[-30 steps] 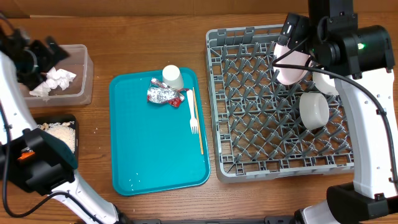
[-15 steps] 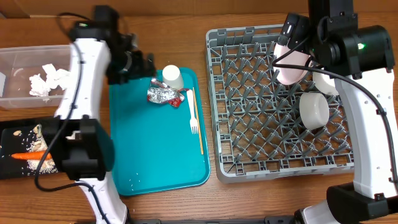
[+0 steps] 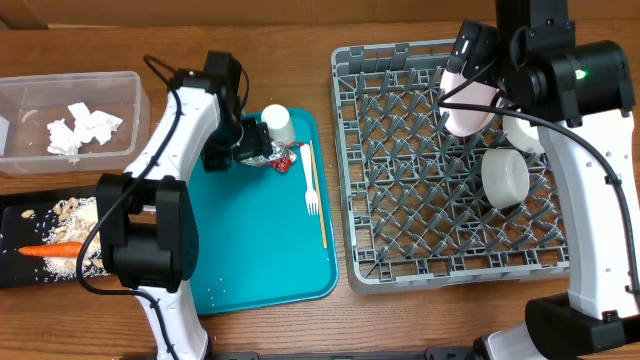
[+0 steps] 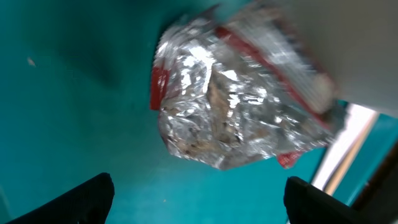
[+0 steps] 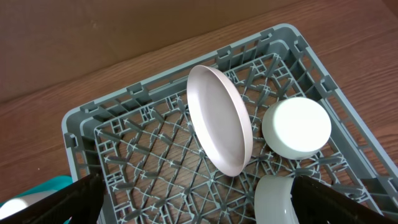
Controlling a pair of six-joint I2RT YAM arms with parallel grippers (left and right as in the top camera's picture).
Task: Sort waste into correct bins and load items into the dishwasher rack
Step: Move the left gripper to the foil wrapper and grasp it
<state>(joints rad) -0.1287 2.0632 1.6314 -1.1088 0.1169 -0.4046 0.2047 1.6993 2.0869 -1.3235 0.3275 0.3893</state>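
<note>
Grey lattice rack (image 5: 134,134) lay ahead of the right gripper (image 5: 199,202), its fingers wide and empty. Under the left gripper (image 4: 198,198), fingers also spread wide, lay the teal tray (image 4: 74,93). The pink plate (image 5: 219,121) stood on edge just beyond the right fingers, a white bowl (image 5: 296,127) beside it. The wrapper (image 4: 236,106) lay just ahead between the left fingers, touching neither.

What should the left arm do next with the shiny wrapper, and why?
Probably go down a little and close on the wrapper. The left gripper hangs open just over it with nothing between its fingers, and the wrapper lies loose on the teal tray, not yet in a bin.
</note>
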